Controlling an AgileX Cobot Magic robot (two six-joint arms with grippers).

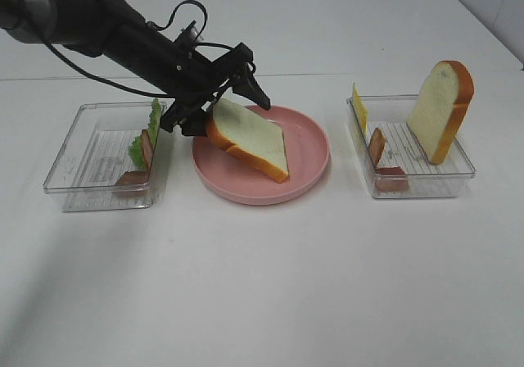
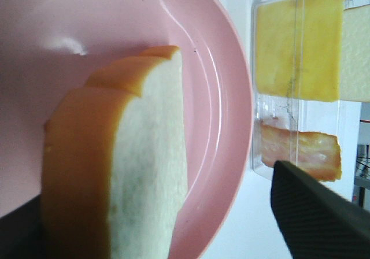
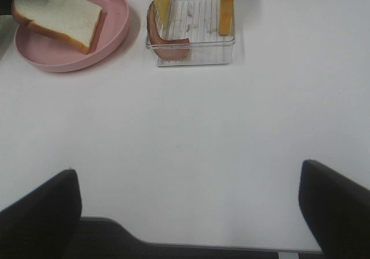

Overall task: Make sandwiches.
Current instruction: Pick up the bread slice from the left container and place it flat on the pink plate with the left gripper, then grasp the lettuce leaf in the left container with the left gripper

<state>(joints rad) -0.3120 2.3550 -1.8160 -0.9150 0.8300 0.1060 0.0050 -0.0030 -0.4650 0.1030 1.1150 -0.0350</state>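
The left claw [image 1: 219, 109] hangs at the rear left edge of the plate [image 1: 315, 142] with its jaws apart. The wrist view shows a clear gap between one finger [image 2: 312, 213] and the bread slice [image 1: 254, 142], so nothing is clamped. Whether the slice's crust leans on the other finger I cannot tell.

The slice lies tilted, its low end on the plate floor toward the front and its high end up between the jaws. This looks like a release in progress, with the slice meant as the base of the sandwich. It should settle flat once the claw pulls clear, though the raised end sits near the rim and could hang over it.

Just left of the plate, the left tray [image 1: 82, 150] holds lettuce [image 1: 137, 147] and left bacon [image 1: 131, 178], propped against its near wall within easy reach of this arm. Right of the plate, the right tray [image 1: 458, 170] stands cheese [image 1: 359, 105], right bacon [image 1: 377, 146] and a second slice [image 1: 442, 109] on edge, probably so a claw can pinch them from above.

The right claw [image 3: 188, 178] waits wide apart over the bare tabletop [image 1: 262, 285], well back from its tray and holding nothing.
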